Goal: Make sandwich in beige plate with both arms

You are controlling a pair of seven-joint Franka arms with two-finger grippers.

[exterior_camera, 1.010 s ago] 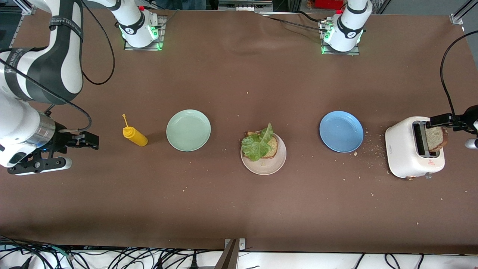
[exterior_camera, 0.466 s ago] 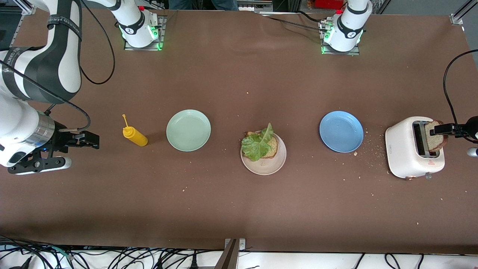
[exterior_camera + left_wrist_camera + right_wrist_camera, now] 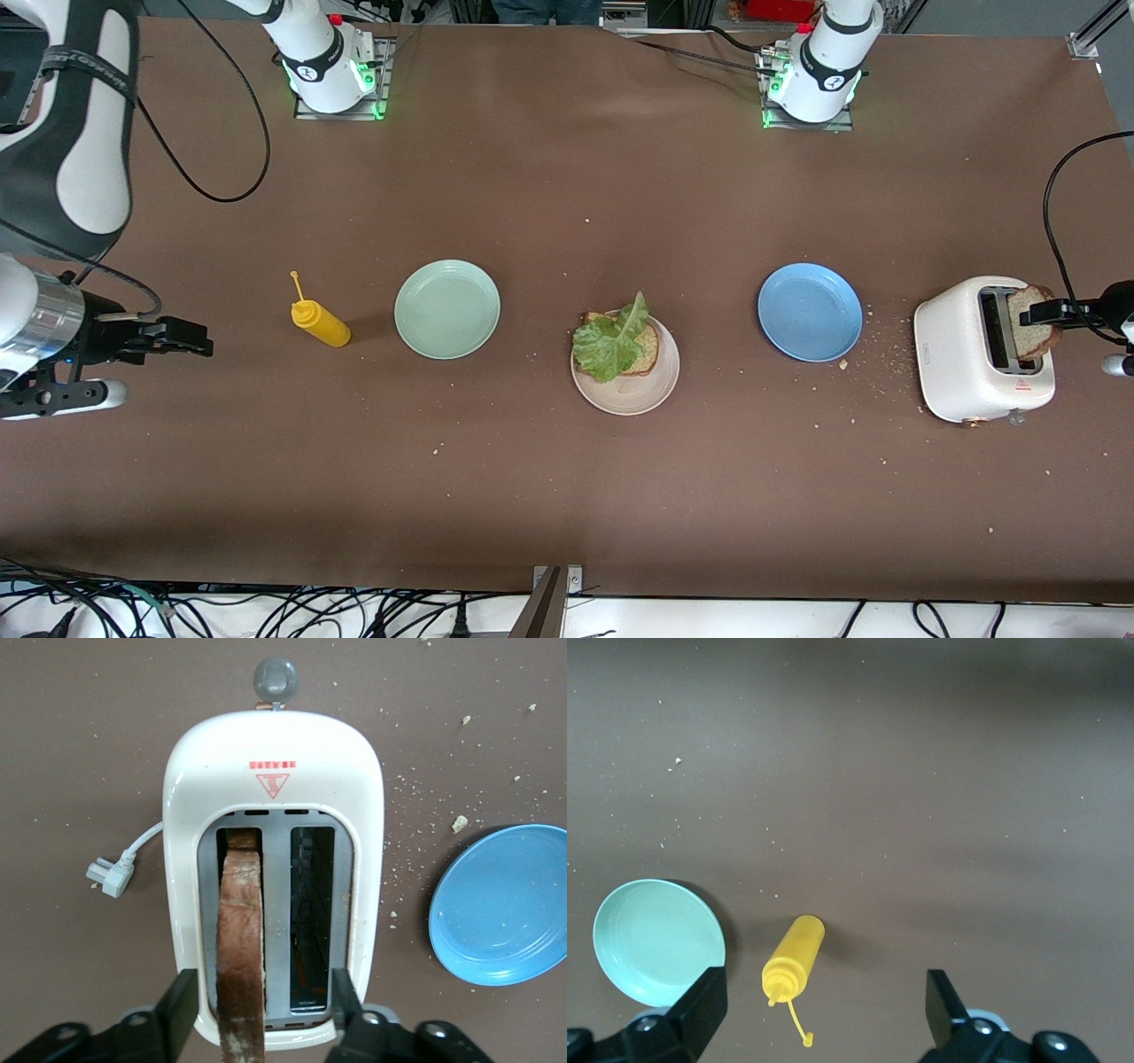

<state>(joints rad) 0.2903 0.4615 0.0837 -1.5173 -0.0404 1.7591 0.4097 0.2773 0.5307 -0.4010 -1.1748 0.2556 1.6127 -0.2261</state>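
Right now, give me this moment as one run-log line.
left gripper: straddling brown toast slice in white toaster | right gripper: open, waiting above yellow squeeze bottle | round beige plate: toast, lettuce

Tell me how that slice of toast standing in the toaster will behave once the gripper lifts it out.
The toast slice looks rigid, standing upright in its slot of the toaster, so it likely won't flop. Crumbs scattered near the blue plate suggest it sheds and may crack under a hard squeeze from the left gripper. It is probably light.
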